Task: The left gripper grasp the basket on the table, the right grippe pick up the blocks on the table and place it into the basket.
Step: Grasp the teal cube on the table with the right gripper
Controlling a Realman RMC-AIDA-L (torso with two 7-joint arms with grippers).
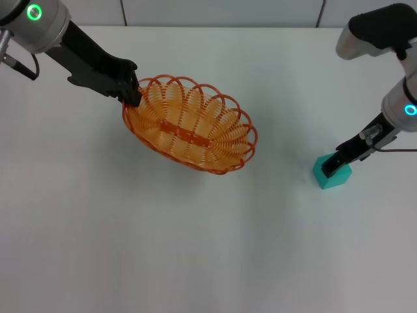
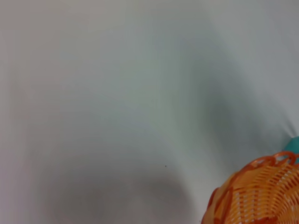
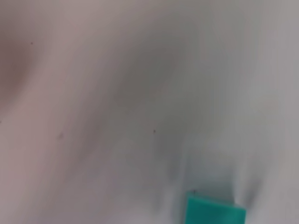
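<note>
The orange wire basket (image 1: 190, 124) is held up off the white table (image 1: 130, 228), left of centre in the head view. My left gripper (image 1: 133, 92) is shut on the basket's far-left rim. The left wrist view shows part of that basket (image 2: 254, 196) with a sliver of the teal block (image 2: 293, 143) beyond it. The small teal block (image 1: 332, 175) rests on the table at the right. My right gripper (image 1: 333, 165) is above the block and hides part of it. The right wrist view catches only an edge of the block (image 3: 215, 211).
Bare white tabletop lies between the basket and the block and across the whole near side. The table's far edge (image 1: 215, 26) runs along the top of the head view, with a grey wall behind it.
</note>
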